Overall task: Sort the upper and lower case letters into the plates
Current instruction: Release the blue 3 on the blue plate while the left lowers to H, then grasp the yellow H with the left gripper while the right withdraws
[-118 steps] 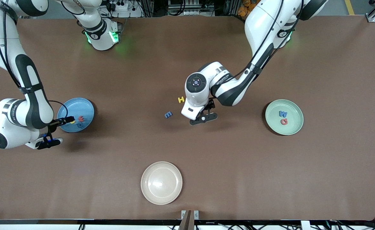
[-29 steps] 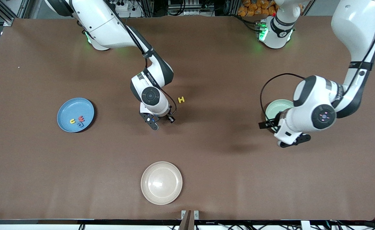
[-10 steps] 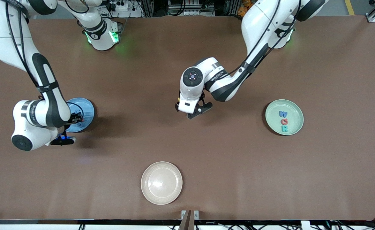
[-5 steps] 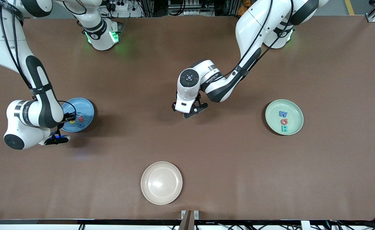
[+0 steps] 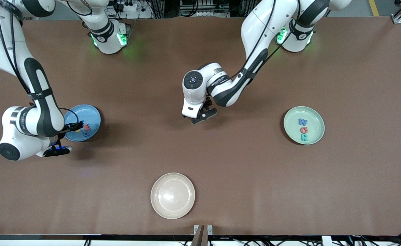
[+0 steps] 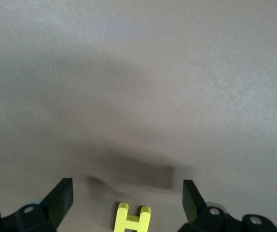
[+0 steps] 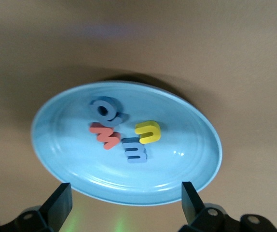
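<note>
Seen from the high front camera: right gripper (image 5: 62, 139) poised at the edge of the sky-blue plate (image 5: 92, 114) toward the right arm's end of the table, fingers (image 7: 57, 202) spread wide and holding nothing. Resting in that plate, per the right wrist view, 4 small foam letters clustered together: a blue letter (image 7: 104, 110), a red-pink letter (image 7: 105, 135), a second blue letter (image 7: 135, 149) and a yellow letter (image 7: 148, 132), the 2 blue ones each touching or nearly touching the red-pink one. Near the table's middle, left gripper (image 5: 200, 114) low over the bare brown table (image 5: 241, 164), fingers (image 6: 59, 200) parted wide with nothing pinched; between them in the left wrist view, a yellow H (image 6: 132, 219) lying flat on the table, untouched. Toward the left arm's end, the mint-green plate (image 5: 316, 119) carrying 3 letters in a line: a blue W (image 5: 302, 121), a red-pink letter (image 5: 303, 130) and a teal letter (image 5: 304, 137). Nearest the front camera, a cream-beige plate (image 5: 172, 195) with nothing visible in it
</note>
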{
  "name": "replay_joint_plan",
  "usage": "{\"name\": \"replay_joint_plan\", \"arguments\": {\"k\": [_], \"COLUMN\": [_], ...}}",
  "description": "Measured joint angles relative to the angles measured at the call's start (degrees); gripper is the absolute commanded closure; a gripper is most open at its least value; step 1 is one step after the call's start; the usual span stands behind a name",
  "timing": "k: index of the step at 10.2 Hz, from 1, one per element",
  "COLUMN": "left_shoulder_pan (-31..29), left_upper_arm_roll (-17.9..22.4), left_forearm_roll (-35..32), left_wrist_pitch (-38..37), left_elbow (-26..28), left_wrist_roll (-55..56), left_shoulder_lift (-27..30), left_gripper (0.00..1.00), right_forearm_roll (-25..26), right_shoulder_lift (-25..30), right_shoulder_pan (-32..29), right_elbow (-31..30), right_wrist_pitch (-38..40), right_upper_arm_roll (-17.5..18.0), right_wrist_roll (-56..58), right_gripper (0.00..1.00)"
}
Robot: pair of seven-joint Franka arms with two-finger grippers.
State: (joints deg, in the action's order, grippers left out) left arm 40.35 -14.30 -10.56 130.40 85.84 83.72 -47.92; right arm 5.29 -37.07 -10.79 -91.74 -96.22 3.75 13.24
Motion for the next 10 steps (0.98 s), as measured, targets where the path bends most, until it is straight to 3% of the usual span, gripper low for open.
{"name": "replay_joint_plan", "arguments": {"k": [6,10], "left_shoulder_pan": [0.53,1.89], "left_upper_arm_roll": [0.43,0.38], "left_forearm_roll": [1.24,2.88], "left_wrist_pitch": [0.00,0.00], "left_elbow": [-0.34,-0.43], "left_wrist_roll": [0.17,0.62], "left_shoulder_lift": [-0.38,-0.44], "left_gripper": [0.00,0.00], "right_forearm_roll": [-8.34,-8.53], "right_shoulder_lift": [10.25,11.79], "right_shoulder_pan": [0.55,4.66], "right_elbow": [11.40,20.28], "right_wrist_pitch": [15.12,21.03], "right_upper_arm_roll": [2.01,2.32], "right_wrist_roll": [-0.03,-0.25], "right_gripper": [0.00,0.00]}}
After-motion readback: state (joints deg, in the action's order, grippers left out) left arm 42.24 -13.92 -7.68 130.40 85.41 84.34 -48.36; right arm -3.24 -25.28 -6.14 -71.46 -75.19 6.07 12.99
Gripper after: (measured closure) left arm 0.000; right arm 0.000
